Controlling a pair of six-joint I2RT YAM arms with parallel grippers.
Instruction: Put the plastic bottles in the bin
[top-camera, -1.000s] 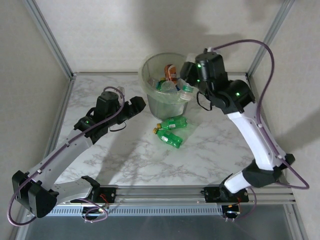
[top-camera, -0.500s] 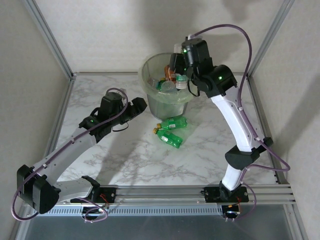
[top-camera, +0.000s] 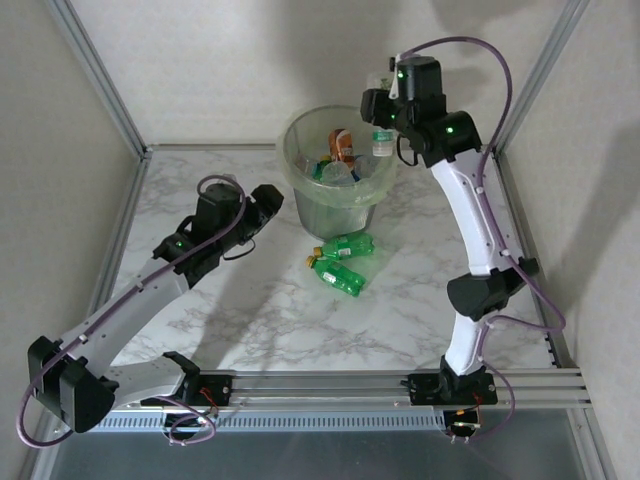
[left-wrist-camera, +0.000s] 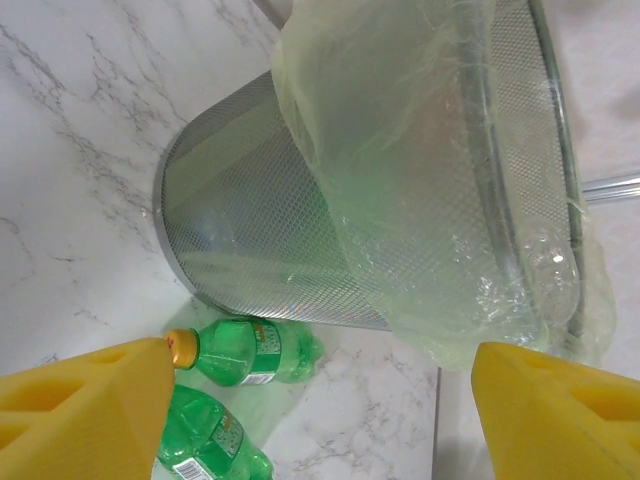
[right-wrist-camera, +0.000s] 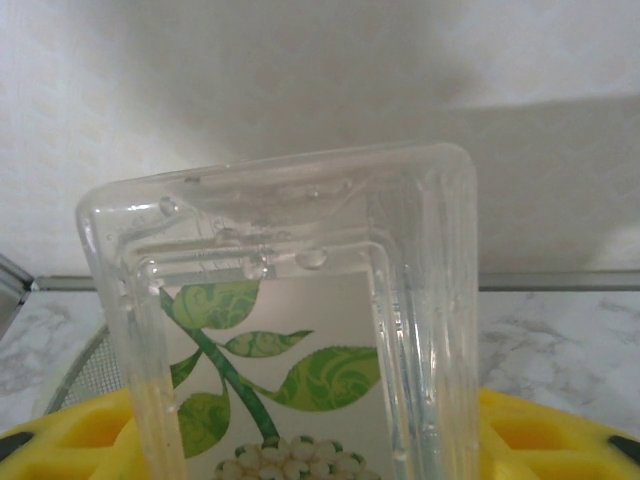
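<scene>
Moved over the last second: right gripper (top-camera: 381, 122), moved level, high above the right rim of the bin (top-camera: 335, 212), toward the far side; left gripper (top-camera: 268, 200), barely shifted. Nearest, on the marble table (top-camera: 250, 320): two green bottles (top-camera: 340, 281) lying side by side, just in front of the bin. From left wrist: yellow fingers (left-wrist-camera: 80, 400) spread wide, nothing between them, clear of the mesh wall; orange cap (left-wrist-camera: 181, 347) on one green bottle. From top view: more bottles (top-camera: 338, 160) heaped inside the bin, pale green liner (top-camera: 290, 150) over rim. Farthest: right gripper clamped on a clear bottle (top-camera: 383, 142), above the far-right rim. From right wrist: square-shouldered clear bottle, green leaf label, yellow pads (right-wrist-camera: 85, 430) at both sides.
</scene>
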